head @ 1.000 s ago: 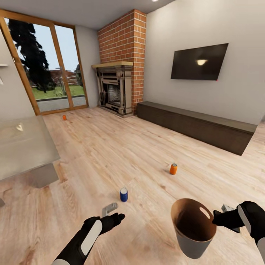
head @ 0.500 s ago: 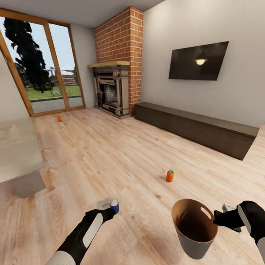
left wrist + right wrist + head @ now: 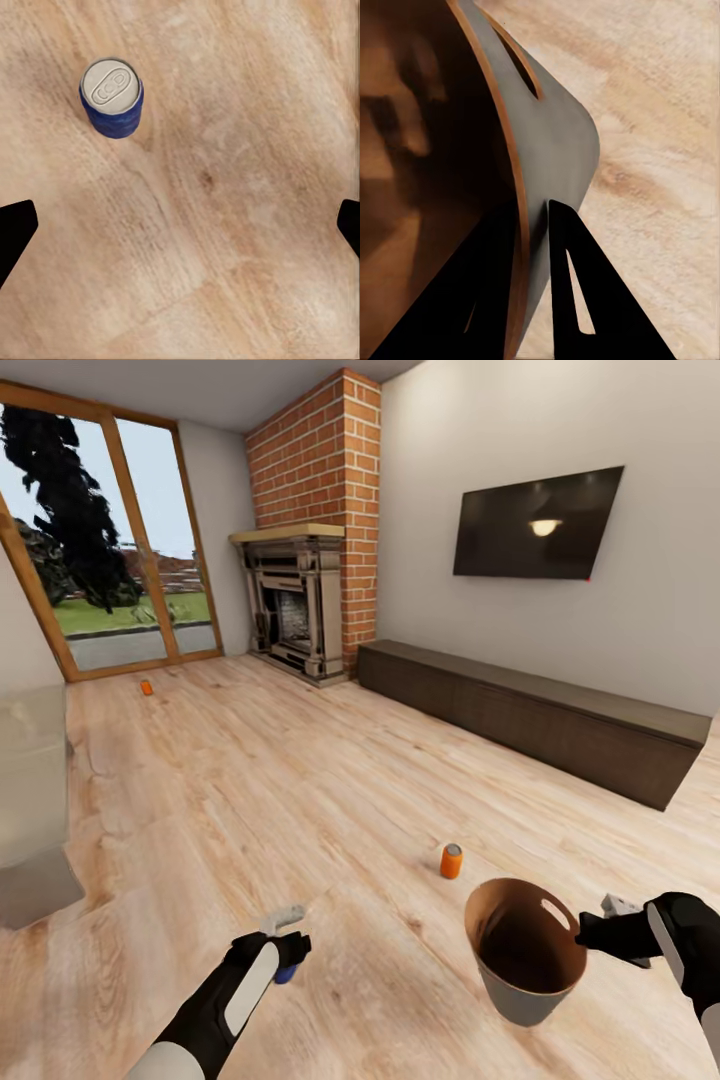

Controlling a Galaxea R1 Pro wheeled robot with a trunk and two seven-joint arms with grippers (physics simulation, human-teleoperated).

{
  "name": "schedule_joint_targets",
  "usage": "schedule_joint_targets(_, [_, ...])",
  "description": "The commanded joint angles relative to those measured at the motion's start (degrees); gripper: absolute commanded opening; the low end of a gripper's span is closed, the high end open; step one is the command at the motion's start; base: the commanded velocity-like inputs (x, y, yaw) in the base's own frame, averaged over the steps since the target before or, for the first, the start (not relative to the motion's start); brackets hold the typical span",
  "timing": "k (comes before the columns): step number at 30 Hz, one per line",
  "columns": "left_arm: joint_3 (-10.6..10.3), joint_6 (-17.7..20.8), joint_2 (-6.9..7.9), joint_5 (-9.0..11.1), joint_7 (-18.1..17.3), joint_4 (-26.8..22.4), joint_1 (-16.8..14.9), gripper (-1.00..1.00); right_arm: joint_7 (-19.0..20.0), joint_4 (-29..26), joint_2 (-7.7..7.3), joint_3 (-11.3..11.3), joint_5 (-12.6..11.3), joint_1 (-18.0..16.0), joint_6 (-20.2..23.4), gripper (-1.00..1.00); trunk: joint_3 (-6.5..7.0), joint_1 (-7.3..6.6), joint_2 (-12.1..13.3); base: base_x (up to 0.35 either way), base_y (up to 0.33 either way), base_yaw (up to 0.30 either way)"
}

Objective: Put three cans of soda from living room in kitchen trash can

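No text, label, brand, number or sign can be read anywhere. The blue can standing on the wood floor carries only a plain blue wall and a grey metal top with an embossed pull tab, no lettering legible. The orange can farther off on the floor is too small to show any print.

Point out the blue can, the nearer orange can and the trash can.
blue can (image 3: 111,97), left wrist view: its grey metal top.
nearer orange can (image 3: 451,861), head view: middle of its orange side.
trash can (image 3: 520,993), head view: pale grey outer wall below the rim.
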Motion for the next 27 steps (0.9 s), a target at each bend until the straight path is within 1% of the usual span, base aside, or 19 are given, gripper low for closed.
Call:
schedule_joint_targets(1, [-0.02,0.01,0.07,0.0,-0.02,0.03,0.02,1.0,0.12,-0.17,0.01,0.03,-0.23,0.01,0.06,-1.0,0.0,0.0,0.0,0.305,-0.201,0.0])
schedule_joint_targets(5, [-0.09,0.05,0.38,0.0,-0.1,0.14,0.04,1.0,0.12,-0.46,0.02,0.08,-0.23,0.04,0.06,-1.0,0.0,0.0,0.0,0.318,-0.142,0.0])
schedule_joint_targets(9, [-0.03,0.07,0.57,0.0,-0.35,1.3,0.05,1.0,0.12,-0.63,0.02,0.09,-0.23,0.45,0.06,-1.0,0.0,0.0,0.0,0.34,-0.024,0.0])
schedule_joint_targets(11, [0.34,0.47,0.78,0.04,-0.44,1.56,0.09,1.0,0.37,-0.69,0.0,0.12,-0.23,0.89,0.06,-1.0,0.0,0.0,0.0,0.331,-0.007,0.0])
schedule_joint_targets(13, [0.7,2.63,1.68,0.19,-0.55,1.73,0.12,1.0,3.5,-0.95,-0.1,0.12,-0.1,1.27,0.06,-1.0,0.0,0.0,0.0,0.183,-0.003,0.0])
schedule_joint_targets(14, [0.75,3.1,1.91,0.24,-0.58,1.75,0.12,1.0,4.62,-0.99,-0.15,0.11,0.0,1.33,0.06,-1.0,0.0,0.0,0.0,0.114,-0.002,0.0])
schedule_joint_targets(15, [0.83,3.9,2.23,0.31,-0.61,1.79,0.14,1.0,6.63,-1.04,-0.26,0.1,0.18,1.4,-0.14,-1.0,0.0,0.0,0.0,0.073,-0.001,0.0])
schedule_joint_targets(18, [0.91,5.83,2.66,0.4,-0.65,2.08,0.41,1.0,9.35,-1.1,-0.43,0.09,0.43,1.56,-0.75,-1.0,0.0,0.0,0.0,0.04,-0.001,0.0])
schedule_joint_targets(21, [0.96,7.57,2.94,0.48,-0.66,2.34,0.7,1.0,10.31,-1.36,-0.42,0.15,0.54,2.26,-1.04,-1.0,0.0,0.0,0.0,0.012,0.0,0.0])
schedule_joint_targets(24, [1.04,8.02,3.17,0.47,-0.63,2.44,0.79,1.0,10.56,-1.84,-0.47,0.17,0.56,2.54,-1.11,-1.0,0.0,0.0,0.0,0.085,0.012,0.0])
schedule_joint_targets(27, [1.18,8.2,4.02,0.45,-0.51,2.82,0.83,1.0,10.71,-2.33,-0.43,0.2,0.56,3.18,-1.13,-1.0,0.0,0.0,0.0,0.265,0.059,0.0])
